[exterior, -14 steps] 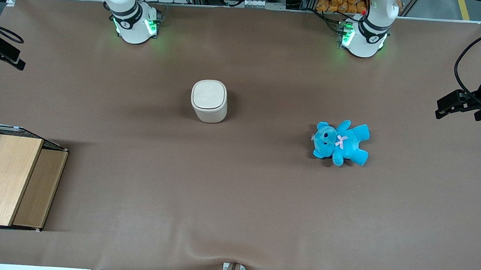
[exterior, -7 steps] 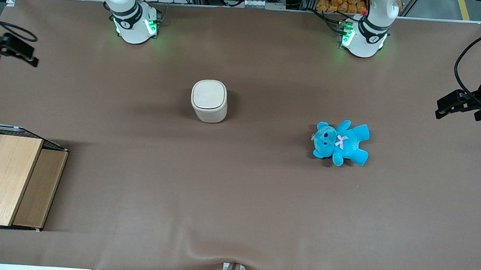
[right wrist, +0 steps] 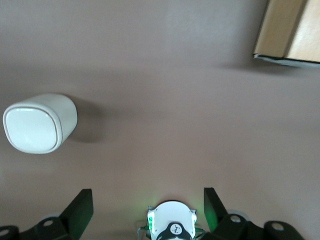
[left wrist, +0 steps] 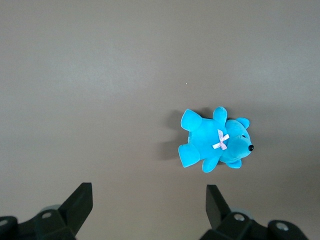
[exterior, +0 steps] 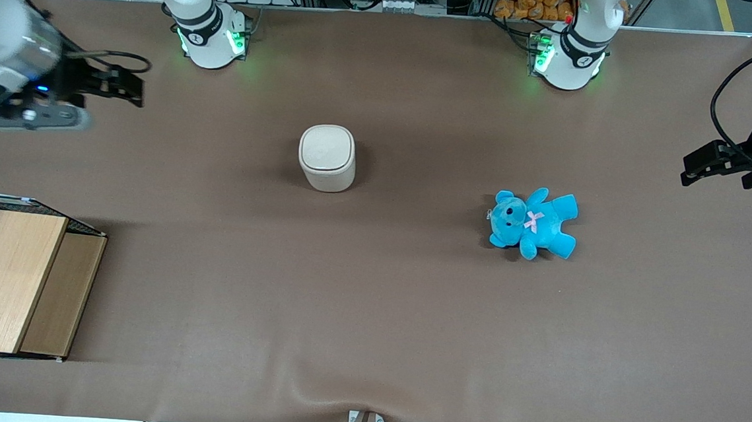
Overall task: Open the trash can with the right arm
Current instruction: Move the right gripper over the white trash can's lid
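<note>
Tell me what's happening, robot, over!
Claw open, up over the working arm's end of the table, holding nothing. Trash can mid-table, lid shut, untouched. Nothing between them; blue teddy lies well off the path. Over.

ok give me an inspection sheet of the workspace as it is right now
surface: brown mat over the table, with a small ripple at the edge nearest the front camera
job's things: trash can upright near the middle, lid shut
clutter: blue teddy lying toward the parked arm's end; wooden box with wire mesh toward the working arm's end, nearer the front camera than the trash can
grippers: right gripper open, empty, in the air, well apart from the trash can toward the working arm's end
cables: black cable looping at the right gripper's wrist
surroundings: metal framing, wiring and orange items at the arm bases' edge
</note>
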Controlling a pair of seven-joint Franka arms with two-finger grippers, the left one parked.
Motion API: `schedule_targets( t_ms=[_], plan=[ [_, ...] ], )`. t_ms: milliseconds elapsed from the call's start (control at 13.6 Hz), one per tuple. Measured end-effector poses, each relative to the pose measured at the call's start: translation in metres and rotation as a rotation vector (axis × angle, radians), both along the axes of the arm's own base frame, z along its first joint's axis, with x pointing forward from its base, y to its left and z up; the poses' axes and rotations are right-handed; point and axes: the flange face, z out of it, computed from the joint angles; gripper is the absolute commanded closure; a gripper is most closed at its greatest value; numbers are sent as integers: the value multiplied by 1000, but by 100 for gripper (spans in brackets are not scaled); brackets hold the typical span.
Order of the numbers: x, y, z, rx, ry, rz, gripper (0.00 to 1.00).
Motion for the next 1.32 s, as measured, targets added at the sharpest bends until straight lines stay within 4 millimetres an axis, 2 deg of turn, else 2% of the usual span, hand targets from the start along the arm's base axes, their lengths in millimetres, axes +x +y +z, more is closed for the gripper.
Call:
schedule_targets(
  t_ms=[147, 220, 367, 440, 661, 807, 1321],
  plan=[
    [-5, 20, -19, 10, 46, 25, 87],
    [-7, 27, -31, 30, 78, 26, 100],
    [-11, 41, -50, 51, 126, 0, 100],
    [-15, 55, -55, 43, 137, -9, 100],
    [-39, 119, -62, 2, 134, 2, 100],
    [-51, 147, -74, -16, 128, 10, 100],
    [-68, 186, -135, -39, 107, 1, 100]
  ],
)
